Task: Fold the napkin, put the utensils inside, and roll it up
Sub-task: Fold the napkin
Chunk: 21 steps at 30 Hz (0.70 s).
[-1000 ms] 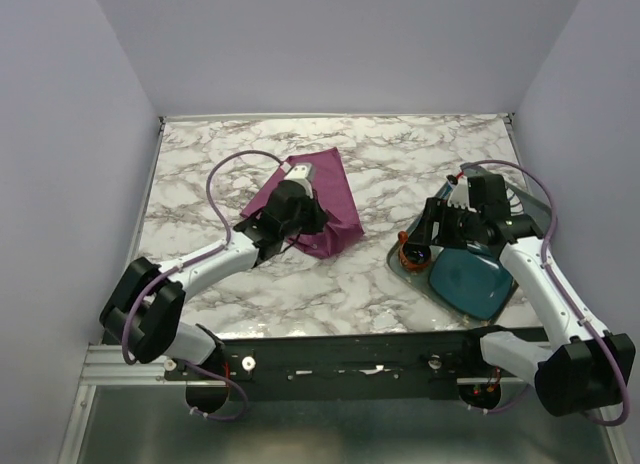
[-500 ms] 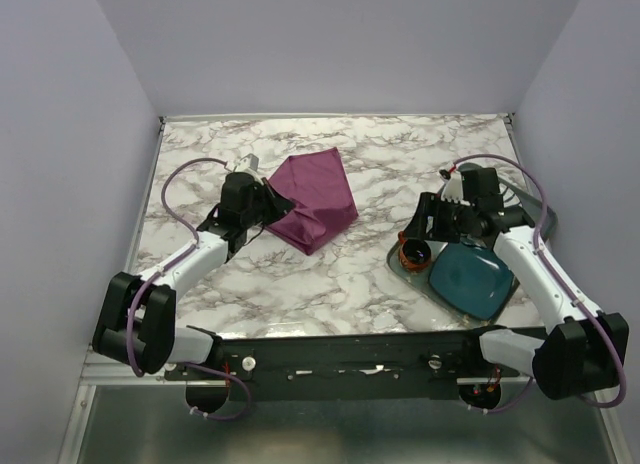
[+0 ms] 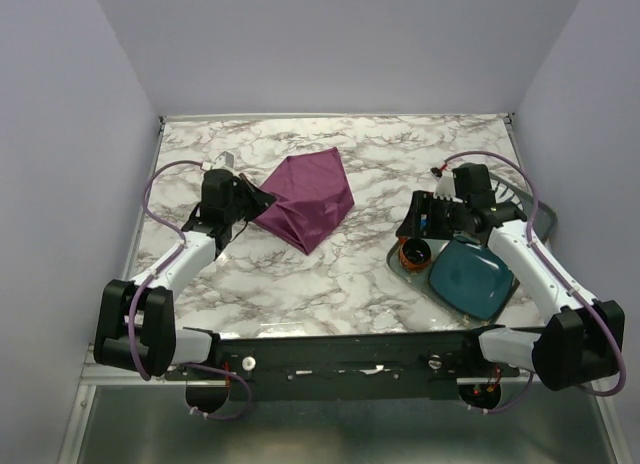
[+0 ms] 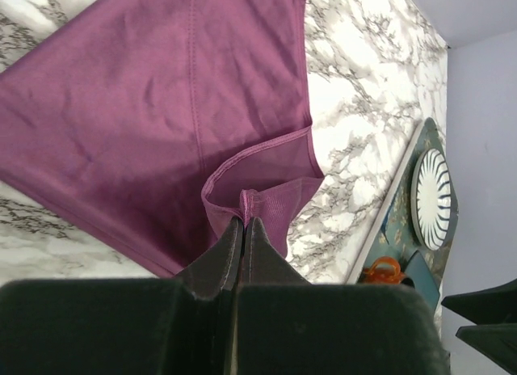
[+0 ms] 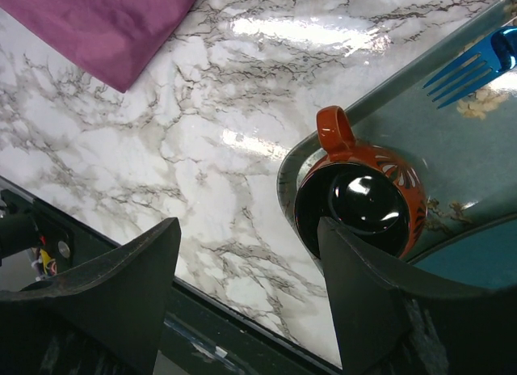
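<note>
The plum-purple napkin [image 3: 308, 196] lies rumpled on the marble table, left of centre. My left gripper [image 3: 258, 200] is at its left corner and is shut on a raised fold of the hem [image 4: 246, 199]; in the left wrist view the cloth [image 4: 153, 116] spreads away from the jaws. My right gripper [image 3: 418, 224] hovers open over the left end of the dark green tray [image 5: 380, 96], with nothing between its fingers. Of the utensils I see only the tines of a blue fork [image 5: 468, 64] on that tray.
An orange-rimmed dark cup [image 5: 363, 189] stands at the tray's near left corner [image 3: 413, 252]. A teal plate [image 3: 470, 279] overlaps the tray's front. A white striped plate [image 4: 432, 197] lies farther back on it. Walls close off three sides of the table.
My left gripper has moved left and back with the napkin's corner, the cloth still rumpled beside it. My right gripper has shifted slightly back over the tray.
</note>
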Motion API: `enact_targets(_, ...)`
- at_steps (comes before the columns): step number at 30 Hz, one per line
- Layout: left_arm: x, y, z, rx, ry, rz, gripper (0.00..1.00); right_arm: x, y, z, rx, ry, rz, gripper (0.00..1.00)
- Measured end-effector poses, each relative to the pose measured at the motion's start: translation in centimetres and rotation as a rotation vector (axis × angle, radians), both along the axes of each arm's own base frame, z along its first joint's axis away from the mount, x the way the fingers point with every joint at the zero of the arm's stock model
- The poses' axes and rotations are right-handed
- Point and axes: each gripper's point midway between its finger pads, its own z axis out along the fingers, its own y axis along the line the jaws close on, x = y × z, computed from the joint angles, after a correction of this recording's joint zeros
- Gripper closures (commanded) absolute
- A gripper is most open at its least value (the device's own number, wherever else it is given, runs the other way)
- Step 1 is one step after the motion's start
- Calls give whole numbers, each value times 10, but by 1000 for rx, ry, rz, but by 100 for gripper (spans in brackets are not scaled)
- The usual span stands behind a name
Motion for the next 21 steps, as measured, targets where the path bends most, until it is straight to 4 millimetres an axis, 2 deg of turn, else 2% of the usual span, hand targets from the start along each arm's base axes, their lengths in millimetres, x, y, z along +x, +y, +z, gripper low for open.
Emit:
enact_targets(8,0,19,-11,15,54,47,100,-2,7,-2,3,4,31,23)
enact_targets(15,-1,21,-19,25,81,50,100,1,13,-6,3,12,54,23)
enact_targets(21,-1,22,-26,36,93,46,100,4,28,-7,5,14,98,23)
